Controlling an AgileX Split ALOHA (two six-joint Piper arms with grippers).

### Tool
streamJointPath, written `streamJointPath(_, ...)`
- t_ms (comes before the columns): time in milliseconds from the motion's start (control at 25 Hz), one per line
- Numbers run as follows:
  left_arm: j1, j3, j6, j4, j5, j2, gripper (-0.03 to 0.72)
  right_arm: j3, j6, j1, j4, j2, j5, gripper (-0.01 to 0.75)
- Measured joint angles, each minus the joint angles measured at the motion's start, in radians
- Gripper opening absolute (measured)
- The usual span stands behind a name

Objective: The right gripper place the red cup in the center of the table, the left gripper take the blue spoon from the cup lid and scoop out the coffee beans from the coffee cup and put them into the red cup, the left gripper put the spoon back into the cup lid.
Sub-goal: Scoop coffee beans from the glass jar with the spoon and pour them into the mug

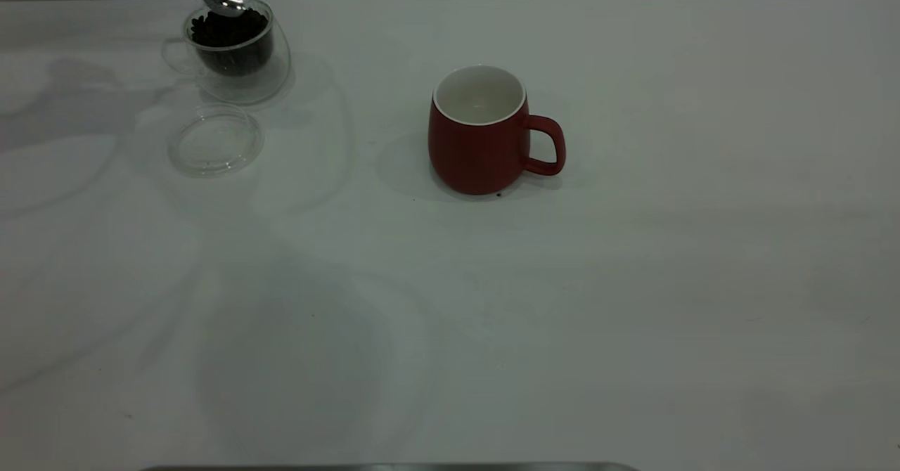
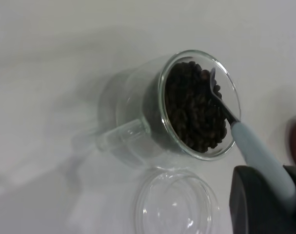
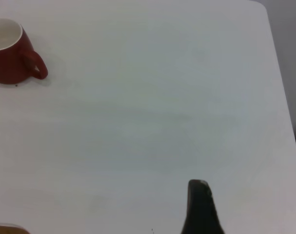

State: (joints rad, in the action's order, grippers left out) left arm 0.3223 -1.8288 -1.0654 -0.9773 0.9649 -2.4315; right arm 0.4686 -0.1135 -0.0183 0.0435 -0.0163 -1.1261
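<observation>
The left gripper (image 2: 265, 204) is clamping the blue spoon (image 2: 257, 153), its bowl held just above the coffee beans (image 2: 191, 112) inside the coffee cup (image 1: 235, 53), a grip only the left wrist view is showing, while the empty cup lid (image 1: 214, 140) is lying just beside and the red cup (image 1: 481, 130) is standing mid-table (image 1: 633, 281).

At the frame's upper left, the clear glass coffee cup (image 1: 235, 53) holds dark brown-black coffee beans (image 1: 228, 31). The red cup (image 1: 481, 133) is dark red, white inside. The blue spoon (image 2: 257, 151) has a pale blue handle; the table (image 1: 633, 281) is white.
</observation>
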Motion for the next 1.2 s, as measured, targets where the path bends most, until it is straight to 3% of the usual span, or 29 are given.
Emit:
streamJointPath(560,-0.005,0.000,0.005,-0.003,-0.017,-0.057,0.126,0.000,0.000,0.000,0.000,0.000,0.000,0.546)
streamJointPath(1200,0.005,0.000,0.375,-0.001,0.002,-0.059,0.126,0.000,0.000,0.000,0.000,0.000,0.000,0.546)
